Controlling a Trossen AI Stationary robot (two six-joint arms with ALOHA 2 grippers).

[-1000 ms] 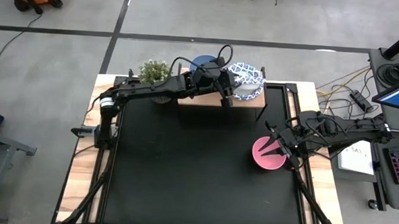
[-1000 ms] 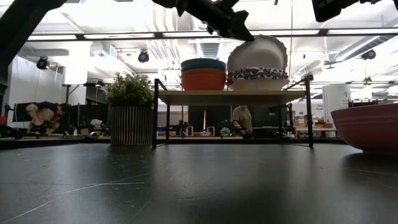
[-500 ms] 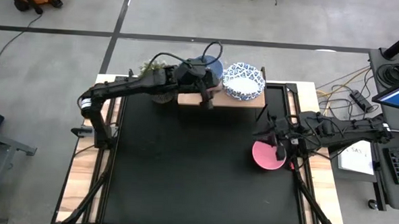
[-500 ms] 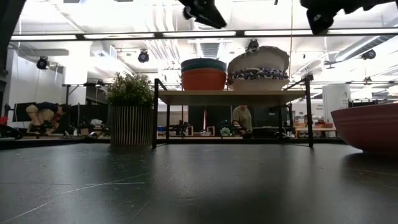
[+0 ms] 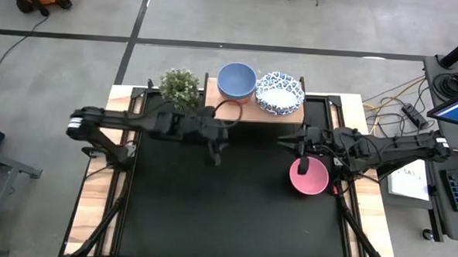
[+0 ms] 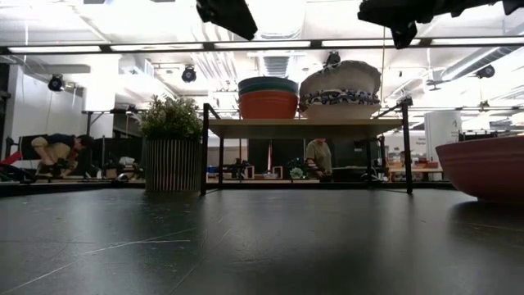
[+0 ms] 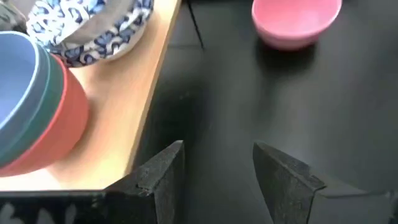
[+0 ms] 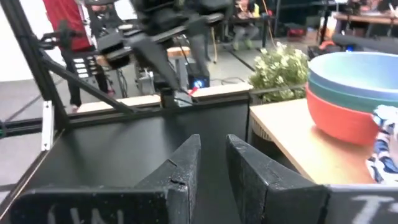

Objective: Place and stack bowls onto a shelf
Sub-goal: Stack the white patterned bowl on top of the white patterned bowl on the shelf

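Note:
The shelf [image 5: 247, 112] stands at the table's far edge. On it sit a stack of red, green and grey-blue bowls [image 5: 236, 81] and, to its right, a stack of white bowls with blue patterned rims [image 5: 279, 93]. A pink bowl [image 5: 313, 179] rests on its base on the black mat at the right. My left gripper [image 5: 215, 153] hangs open over the mat, in front of the shelf. My right gripper [image 5: 302, 159] is narrowly open, above the mat just left of and beyond the pink bowl. The left wrist view shows the shelf edge [image 7: 149, 118] and the pink bowl [image 7: 296, 22].
A potted green plant [image 5: 179, 84] stands just left of the shelf. Bare black mat [image 5: 225, 206] fills the middle and near part of the table. In the low view both arms stay high above the shelf [image 6: 303, 127]; people show in the room behind.
My left gripper let go of a patterned bowl, which dropped lower, still tilted, on its stack. The gripper then drew back from the shelf toward the table's near-left. My right gripper moved from over the pink bowl toward the table's left and far side.

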